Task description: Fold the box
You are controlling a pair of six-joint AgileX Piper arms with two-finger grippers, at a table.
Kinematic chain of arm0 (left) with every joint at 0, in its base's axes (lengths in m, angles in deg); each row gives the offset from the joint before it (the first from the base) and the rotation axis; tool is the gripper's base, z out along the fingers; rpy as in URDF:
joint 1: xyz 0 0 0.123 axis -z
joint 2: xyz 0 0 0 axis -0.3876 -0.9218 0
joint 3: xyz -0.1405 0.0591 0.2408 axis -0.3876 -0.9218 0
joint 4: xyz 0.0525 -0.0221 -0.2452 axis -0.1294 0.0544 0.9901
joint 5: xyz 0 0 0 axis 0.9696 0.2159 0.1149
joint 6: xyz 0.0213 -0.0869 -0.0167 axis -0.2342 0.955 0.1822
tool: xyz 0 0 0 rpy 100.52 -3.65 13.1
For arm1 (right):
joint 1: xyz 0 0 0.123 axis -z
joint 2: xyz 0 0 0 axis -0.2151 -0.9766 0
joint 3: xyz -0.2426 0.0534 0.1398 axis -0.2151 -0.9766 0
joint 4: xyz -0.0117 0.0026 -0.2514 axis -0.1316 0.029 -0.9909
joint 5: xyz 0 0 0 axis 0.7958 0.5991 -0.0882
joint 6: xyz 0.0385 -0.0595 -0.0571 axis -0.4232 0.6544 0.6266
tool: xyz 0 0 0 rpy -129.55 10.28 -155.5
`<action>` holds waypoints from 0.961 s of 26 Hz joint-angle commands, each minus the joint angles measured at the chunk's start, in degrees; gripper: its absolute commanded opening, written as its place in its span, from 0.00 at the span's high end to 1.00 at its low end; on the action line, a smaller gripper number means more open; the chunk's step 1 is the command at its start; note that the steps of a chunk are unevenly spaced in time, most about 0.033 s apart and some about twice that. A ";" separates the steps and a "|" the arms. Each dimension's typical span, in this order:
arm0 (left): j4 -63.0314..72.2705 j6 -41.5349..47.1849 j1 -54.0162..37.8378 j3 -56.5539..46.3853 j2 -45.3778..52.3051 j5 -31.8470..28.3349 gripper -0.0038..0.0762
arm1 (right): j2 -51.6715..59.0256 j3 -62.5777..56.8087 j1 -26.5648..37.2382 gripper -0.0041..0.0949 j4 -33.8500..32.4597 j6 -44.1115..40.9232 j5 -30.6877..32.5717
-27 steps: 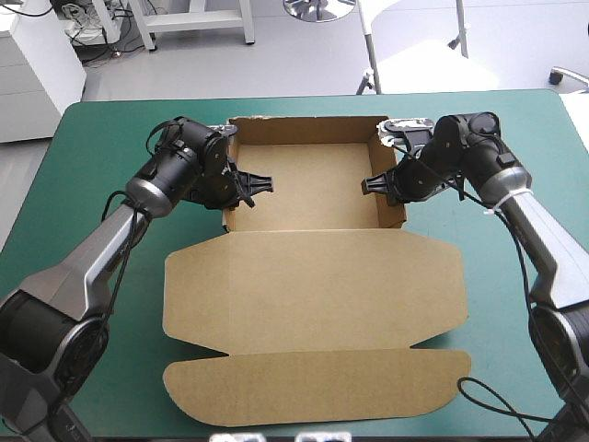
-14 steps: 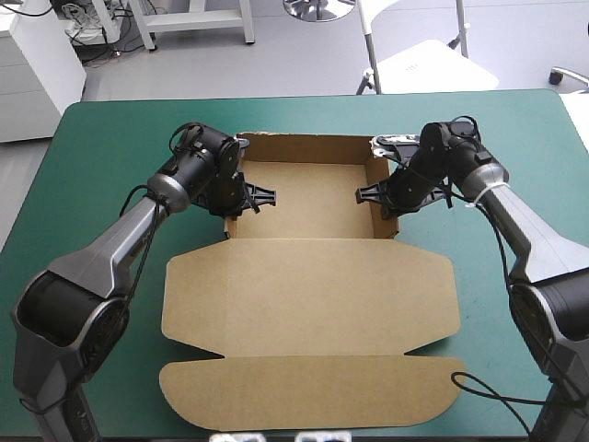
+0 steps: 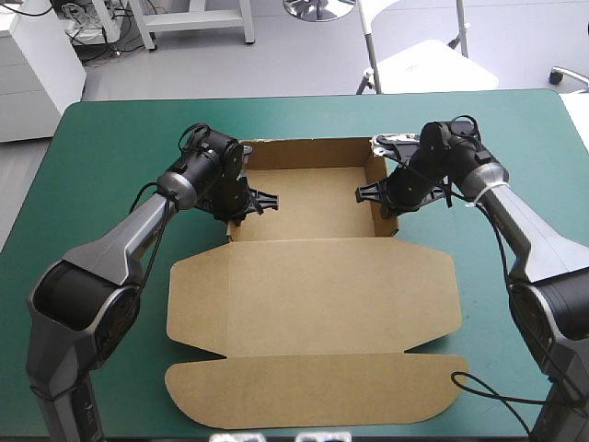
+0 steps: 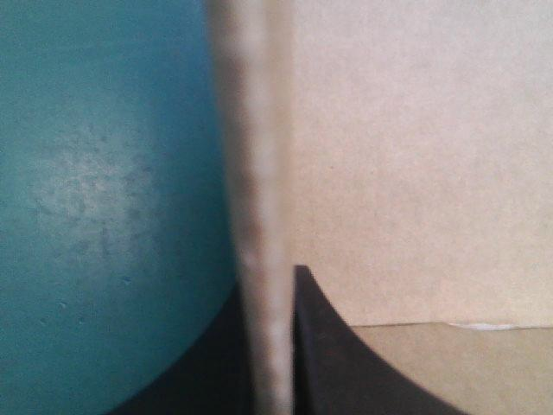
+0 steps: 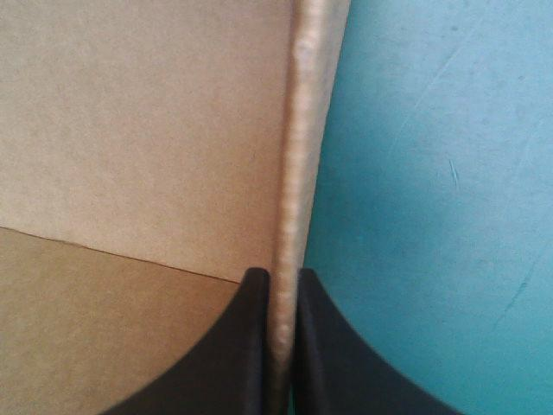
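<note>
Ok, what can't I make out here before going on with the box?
High view: how the jaws sit on the box walls, hidden by the wrists.
Left wrist view: at the left gripper, the wall's edge is blurred and hides part of the outer jaw.
Both wrist views: most of the lid lies out of frame.

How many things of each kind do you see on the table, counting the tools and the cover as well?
box: 1
tools: 2 (left tool, right tool, each shut on a side wall of the box)
cover: 1
Total: 4
</note>
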State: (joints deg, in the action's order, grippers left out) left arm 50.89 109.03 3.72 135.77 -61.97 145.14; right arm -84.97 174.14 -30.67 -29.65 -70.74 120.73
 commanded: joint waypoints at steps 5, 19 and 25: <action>0.55 -1.10 0.38 1.44 1.90 3.44 0.96 | 1.93 0.91 0.66 0.97 -3.95 1.82 1.45; -5.95 -1.10 0.38 1.44 1.90 3.40 0.96 | 1.93 1.01 -2.76 0.97 -14.47 -2.91 1.25; -3.82 -1.10 0.38 1.44 1.90 3.40 0.96 | 1.93 1.09 -2.76 0.97 -14.21 -2.91 1.33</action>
State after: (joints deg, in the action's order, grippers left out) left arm 49.88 109.02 3.86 135.83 -62.50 144.51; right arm -84.97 174.57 -33.94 -37.07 -76.11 120.60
